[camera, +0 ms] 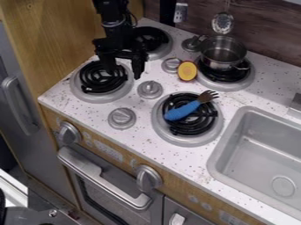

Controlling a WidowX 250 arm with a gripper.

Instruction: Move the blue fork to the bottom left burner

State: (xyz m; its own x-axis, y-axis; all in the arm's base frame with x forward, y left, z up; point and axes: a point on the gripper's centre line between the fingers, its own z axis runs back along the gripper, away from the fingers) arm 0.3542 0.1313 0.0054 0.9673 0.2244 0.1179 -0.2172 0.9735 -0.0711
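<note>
Arm (113, 16) cropped, sink (230, 136) cropped, lower-left object (29, 216) (hardware, perhaps) unclear

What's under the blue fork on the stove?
The blue fork lies across a stove burner. You can see its black coils on both sides of the handle, but the parts right beneath are covered.

No readable text or numbers anywhere.
</note>
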